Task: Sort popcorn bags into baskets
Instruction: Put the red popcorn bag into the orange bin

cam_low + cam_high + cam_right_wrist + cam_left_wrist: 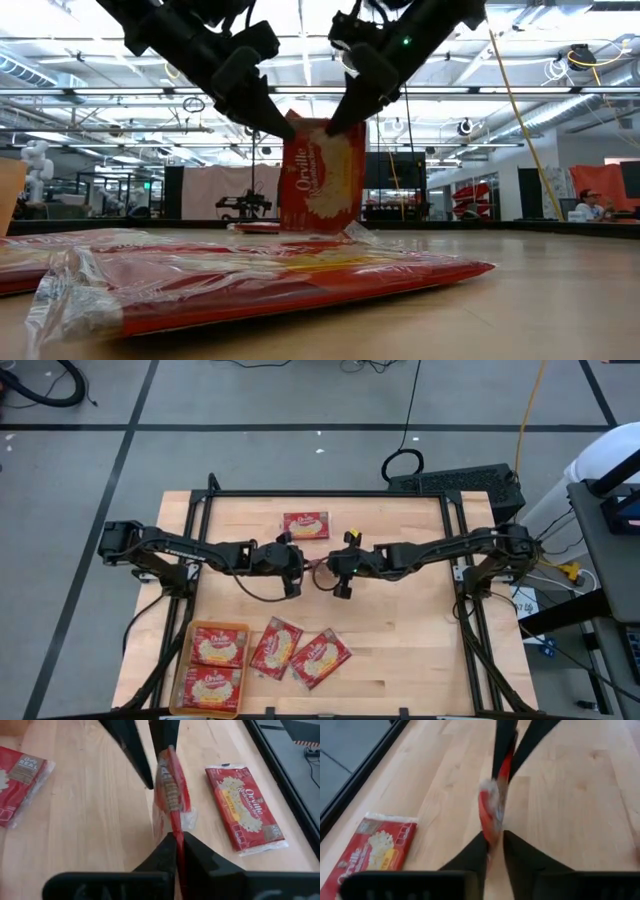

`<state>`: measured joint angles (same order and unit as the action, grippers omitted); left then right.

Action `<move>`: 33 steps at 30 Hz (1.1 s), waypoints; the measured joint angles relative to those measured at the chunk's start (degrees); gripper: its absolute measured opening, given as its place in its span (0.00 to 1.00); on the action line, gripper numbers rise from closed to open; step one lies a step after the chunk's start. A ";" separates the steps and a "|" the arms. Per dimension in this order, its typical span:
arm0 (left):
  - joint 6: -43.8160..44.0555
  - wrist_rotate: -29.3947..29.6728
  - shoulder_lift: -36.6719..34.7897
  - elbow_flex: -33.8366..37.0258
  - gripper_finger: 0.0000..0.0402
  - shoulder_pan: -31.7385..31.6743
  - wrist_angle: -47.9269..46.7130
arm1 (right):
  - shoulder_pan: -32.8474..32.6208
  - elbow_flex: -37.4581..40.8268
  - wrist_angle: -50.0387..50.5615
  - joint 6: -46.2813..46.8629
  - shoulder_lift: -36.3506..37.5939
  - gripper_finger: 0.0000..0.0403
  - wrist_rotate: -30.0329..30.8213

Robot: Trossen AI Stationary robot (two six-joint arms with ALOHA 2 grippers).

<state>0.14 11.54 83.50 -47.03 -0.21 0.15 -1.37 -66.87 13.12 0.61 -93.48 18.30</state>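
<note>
Above a wooden bench (400, 620), the right gripper's jaws pinch one upright popcorn bag (322, 175); the left's are parted around it.

The high view looks straight down over the table (400, 610); the low view skims its surface (both wrist cameras hover close above it).

Bright, even overhead light; ceiling strip lamps (560, 92) blow out toward 12 o'clock in low view. Pale wooden tabletop (400, 640) shows soft, faint shadows. Clear wrapper on nearest flat red popcorn packet (290, 275) glares. Both wrist views blurred close-up.
</note>
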 joint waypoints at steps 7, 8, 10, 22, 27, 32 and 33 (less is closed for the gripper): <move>3.20 2.17 0.02 0.27 0.45 -0.11 -1.16 | 2.47 0.02 2.84 0.33 5.79 0.00 -1.87; 3.84 2.22 0.02 0.77 0.48 -0.13 -0.26 | 2.83 0.02 3.64 0.32 6.64 0.00 -1.89; 5.54 2.92 0.02 1.95 0.54 -0.15 1.09 | 3.26 0.04 4.74 0.29 8.57 0.00 -1.92; 10.32 4.82 -0.37 15.86 0.47 2.44 28.40 | -0.26 15.29 -14.17 5.13 20.95 0.00 -6.56; 6.62 3.60 -0.48 18.26 0.46 3.82 38.12 | -1.08 26.42 -38.11 7.19 21.48 0.00 -11.01; 4.24 -1.71 -1.29 18.27 0.49 4.15 40.71 | -1.24 31.27 -50.72 5.67 21.34 0.00 -11.01; 4.25 -1.82 -1.55 18.27 0.49 4.15 40.49 | -1.25 31.46 -51.76 4.98 21.35 0.00 -11.03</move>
<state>4.39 9.72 81.96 -28.75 3.94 40.65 -2.62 -35.41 -38.64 5.59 -72.12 7.27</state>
